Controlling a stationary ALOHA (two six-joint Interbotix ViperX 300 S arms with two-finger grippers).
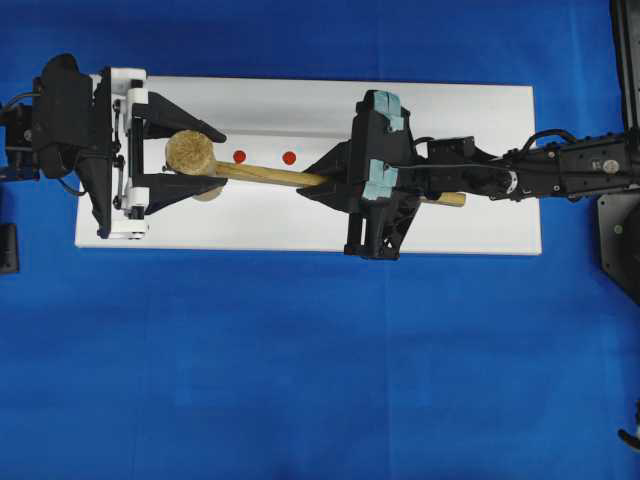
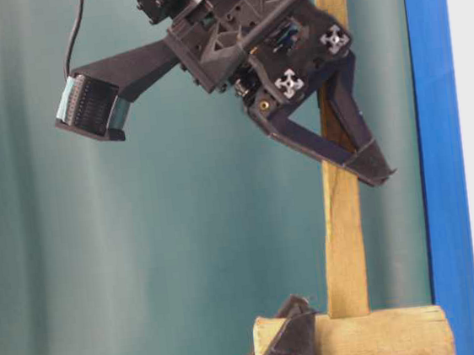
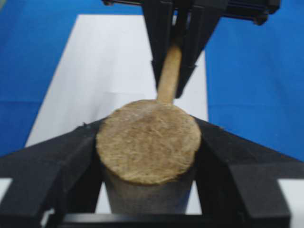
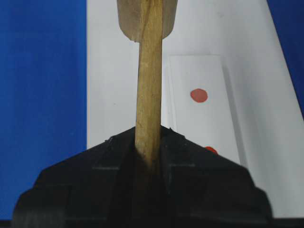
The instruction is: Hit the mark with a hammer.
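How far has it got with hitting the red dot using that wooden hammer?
Done: the hammer is off the board, its handle clamped in the right gripper. In hand: the left gripper has its fingers on both sides of the hammer's head, jaws apart; a firm grip cannot be told. Left: the strike. The red marks on the white board lie beside the handle, not under the head.

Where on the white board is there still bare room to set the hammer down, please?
Bare: the white board near its right end, and its front strip. Crowded: around the hammer, the red marks, the left pincer and the right pincer.
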